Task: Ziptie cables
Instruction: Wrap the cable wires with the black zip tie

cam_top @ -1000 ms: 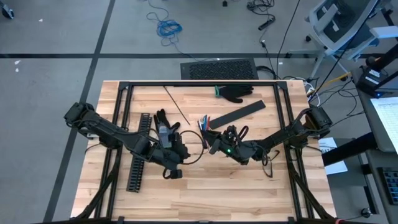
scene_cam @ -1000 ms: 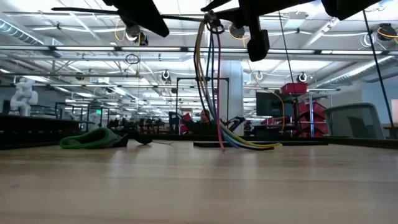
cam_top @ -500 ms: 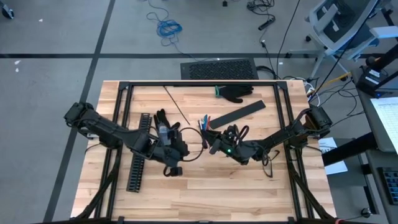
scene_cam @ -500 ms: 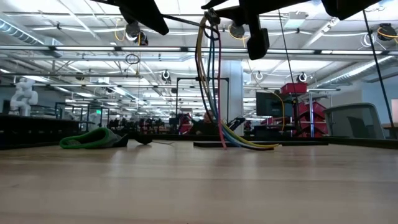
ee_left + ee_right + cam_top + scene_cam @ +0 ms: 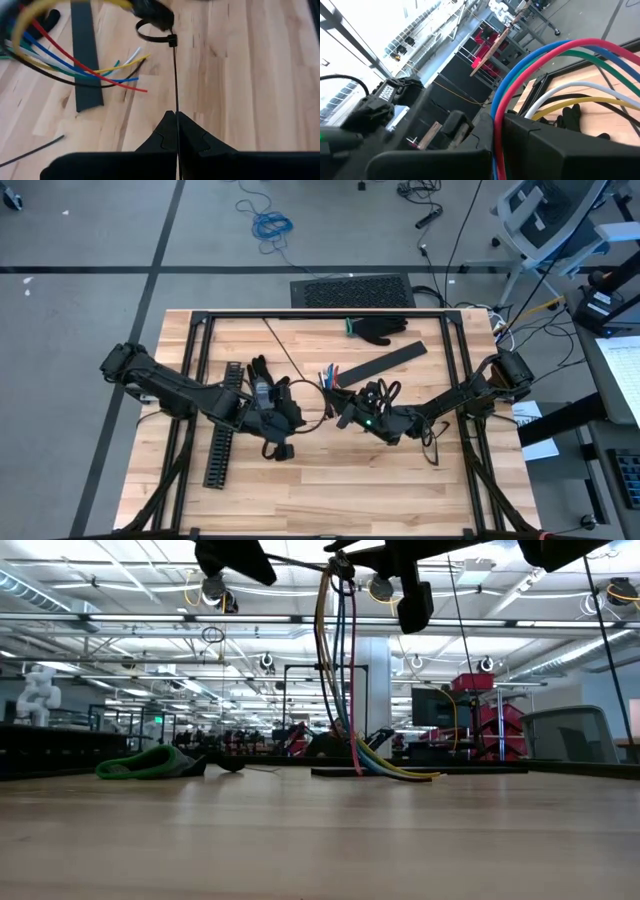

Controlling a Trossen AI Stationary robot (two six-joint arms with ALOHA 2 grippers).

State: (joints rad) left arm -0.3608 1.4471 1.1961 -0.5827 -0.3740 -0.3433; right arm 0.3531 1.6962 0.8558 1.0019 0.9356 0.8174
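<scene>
The cables (image 5: 345, 670) are a bundle of red, blue, green, white, yellow and dark wires. They hang from my right gripper (image 5: 341, 411), which is shut on them, and their free ends (image 5: 127, 75) fan out on the wood. A black zip tie's loop (image 5: 150, 34) circles the bundle just beside that gripper. The tie's thin tail (image 5: 175, 75) runs straight back to my left gripper (image 5: 176, 125), which is shut on it and sits left of the bundle, above the table (image 5: 300, 480). My left gripper pinches the zip tie's tail (image 5: 176, 107) between its two shut fingertips, well back from the tie's head (image 5: 172, 42). The fingers slant down and lie along the tail. The tail is drawn straight and clear of the table. My right gripper pinches the whole bundle (image 5: 498, 107) between its fingers, some way back from the wires' free ends. The fingers point about level and lie across the wires. The bundle is lifted, arches out of the hold and droops until its ends (image 5: 400, 772) rest on the table.
A black slotted channel (image 5: 222, 430) lies under my left arm. A flat black strip (image 5: 385, 362), a black glove with a green cuff (image 5: 375, 330) and a spare tie (image 5: 285, 350) lie toward the far edge. The near half of the table is bare wood.
My left gripper has risen slightly with the tie's tail still in its fingers. My right gripper and the hanging bundle have stayed where they were.
</scene>
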